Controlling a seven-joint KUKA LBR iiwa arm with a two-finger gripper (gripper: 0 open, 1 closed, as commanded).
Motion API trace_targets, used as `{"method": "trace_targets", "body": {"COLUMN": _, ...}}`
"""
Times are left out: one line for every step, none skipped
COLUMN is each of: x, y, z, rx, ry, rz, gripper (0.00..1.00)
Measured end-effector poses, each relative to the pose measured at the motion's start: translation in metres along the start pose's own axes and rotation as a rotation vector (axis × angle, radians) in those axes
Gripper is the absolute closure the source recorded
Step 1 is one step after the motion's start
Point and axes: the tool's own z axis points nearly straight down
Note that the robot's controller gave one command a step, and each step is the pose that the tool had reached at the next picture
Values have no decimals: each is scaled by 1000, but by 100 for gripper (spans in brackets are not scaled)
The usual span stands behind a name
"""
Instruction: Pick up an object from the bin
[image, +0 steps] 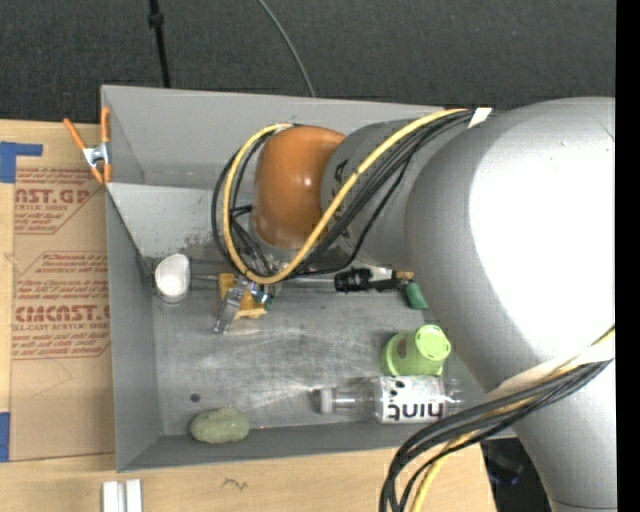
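Closing squarely on the small yellow piece (247, 297) beside the gripper (228, 316), near the bin's (130, 330) left wall, seems our best move; we cannot tell whether the gripper is open or closed. A white cap (172, 276) crowds it; black marker (368, 280), green cup (415, 350) and clear bottle (385, 402) lie well apart.

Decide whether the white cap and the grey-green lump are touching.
Apart. The camera view shows bare bin floor between the white cap at the left wall and the grey-green lump at the near wall.
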Motion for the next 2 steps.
{"method": "trace_targets", "body": {"x": -3, "y": 1, "z": -5, "rx": -3, "ry": -6, "rz": -7, "gripper": 100}}
{"method": "trace_targets", "body": {"x": -2, "y": 1, "z": -5, "rx": -3, "ry": -6, "rz": -7, "gripper": 100}}
